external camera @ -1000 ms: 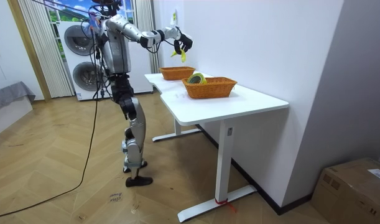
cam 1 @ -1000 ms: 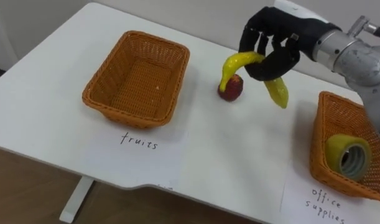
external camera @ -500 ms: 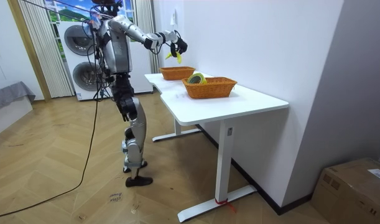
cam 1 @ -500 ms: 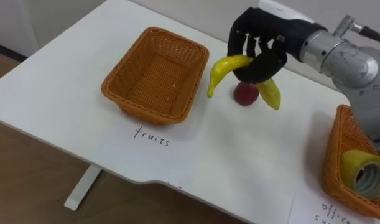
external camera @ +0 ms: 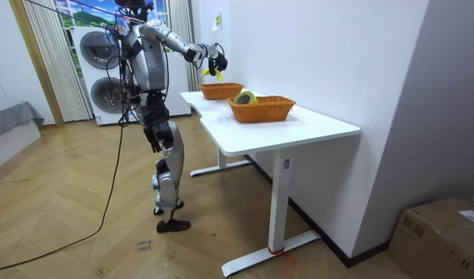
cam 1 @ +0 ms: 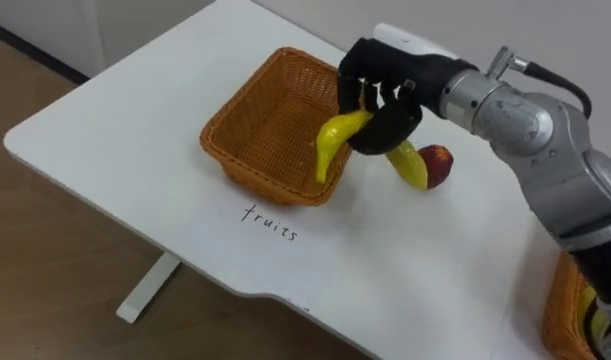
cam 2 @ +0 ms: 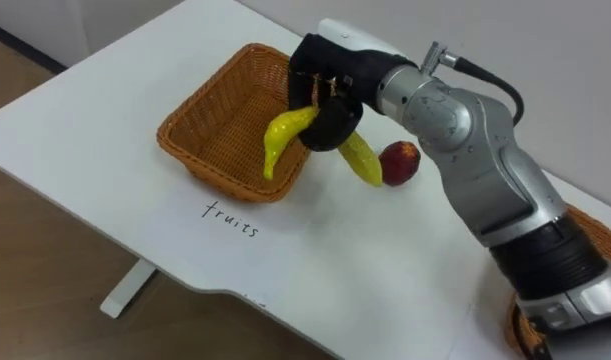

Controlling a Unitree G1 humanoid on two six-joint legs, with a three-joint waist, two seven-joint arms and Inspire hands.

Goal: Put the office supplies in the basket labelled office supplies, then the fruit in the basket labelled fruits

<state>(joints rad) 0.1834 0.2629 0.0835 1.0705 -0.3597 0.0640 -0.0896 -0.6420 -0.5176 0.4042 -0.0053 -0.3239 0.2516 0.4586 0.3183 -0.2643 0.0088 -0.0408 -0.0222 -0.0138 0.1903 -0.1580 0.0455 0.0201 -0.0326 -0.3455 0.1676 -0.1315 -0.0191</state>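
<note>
My right hand (cam 1: 380, 88) is shut on a yellow banana (cam 1: 330, 148), held in the air over the near right rim of the empty fruits basket (cam 1: 247, 128). One end of the banana hangs over the basket's edge and the other end points toward a red apple (cam 1: 437, 166) lying on the white table (cam 1: 135, 150) just right of the basket. The right eye view shows the same hand (cam 2: 323, 88), banana (cam 2: 281, 140), basket (cam 2: 213, 125) and apple (cam 2: 400, 162). In the room view I stand at the table's far end with that hand (external camera: 216, 57) stretched over the fruits basket (external camera: 219, 91).
A paper label reading "fruits" (cam 1: 270, 222) lies in front of the basket. The office supplies basket (external camera: 261, 108) with a yellow tape roll (external camera: 244, 97) stands further along the table; its corner (cam 1: 563, 312) shows at lower right. The table's front edge is close.
My right hand has carried the banana leftward from above the apple to the fruits basket's right rim. The eye view has shifted toward the fruits basket.
</note>
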